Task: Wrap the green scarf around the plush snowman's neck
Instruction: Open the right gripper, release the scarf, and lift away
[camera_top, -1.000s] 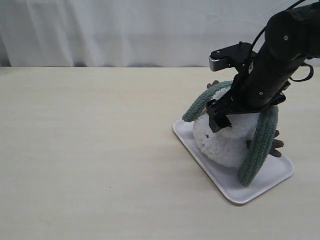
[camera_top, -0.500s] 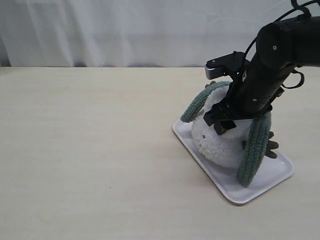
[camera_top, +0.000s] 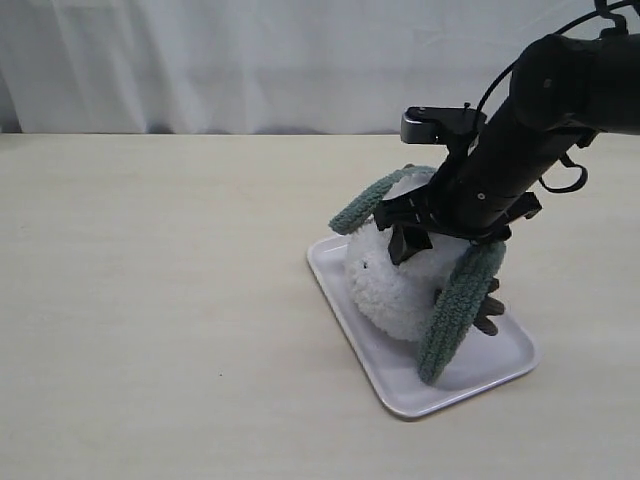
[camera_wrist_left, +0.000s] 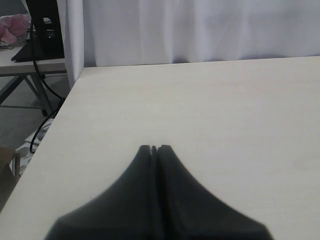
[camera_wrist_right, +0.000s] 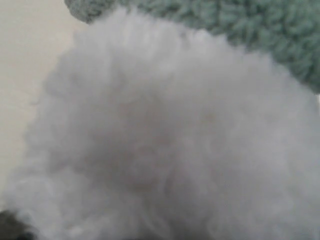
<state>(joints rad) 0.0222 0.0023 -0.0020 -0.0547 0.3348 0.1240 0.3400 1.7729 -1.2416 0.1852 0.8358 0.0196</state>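
Observation:
The plush snowman lies on a white tray, showing mostly as a fluffy white ball. The green scarf is draped over it: one end sticks out at the upper left, the other hangs down in front of a brown twig arm. My right gripper presses into the top of the snowman, between the scarf's two ends. The arm hides the neck. In the right wrist view white fur fills the picture and covers the fingers, with the scarf along one edge. My left gripper is shut over bare table.
The tray sits at an angle on the pale wooden table, right of centre. A white curtain runs behind the table. The left wrist view shows the table's edge with a cable and a dark stand beyond it.
The right arm has swung to the left. The snowman, scarf and tray have shifted left with it across the table, and the scarf's hanging end has tilted.

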